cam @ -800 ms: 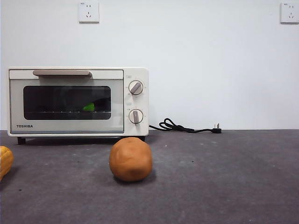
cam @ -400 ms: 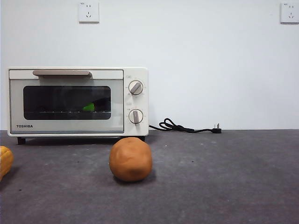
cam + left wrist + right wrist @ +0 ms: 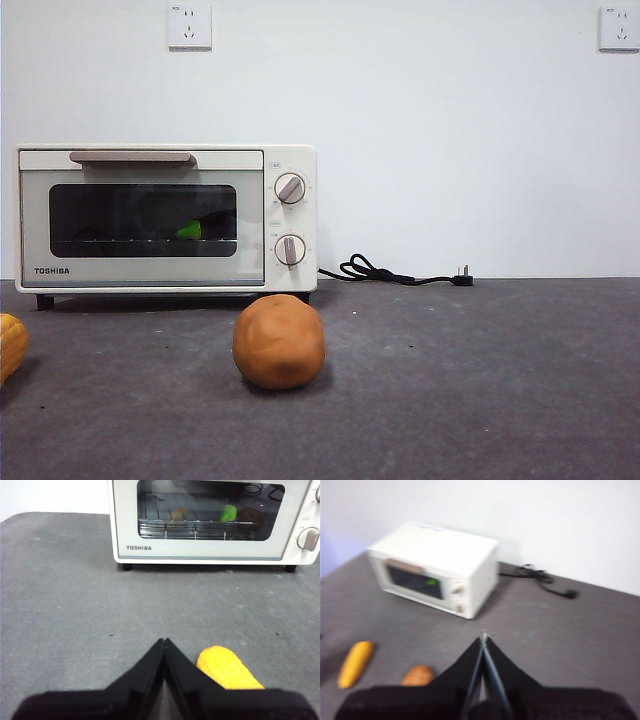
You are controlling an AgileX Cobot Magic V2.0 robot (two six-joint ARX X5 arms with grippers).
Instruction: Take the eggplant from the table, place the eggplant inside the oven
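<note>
Eggplant lies on the rack inside the oven, door closed; left gripper and right gripper both pressed closed, holding nothing. Risk appears slight: a low arm sweep could nudge the corn or brown ball. Table dark grey, matte; white wall behind, oven cord unplugged.

Left gripper: jaws pressed together at the tips, nothing held, carried low over the table | Right gripper: jaws closed tip to tip, nothing held, raised high above the table.
</note>
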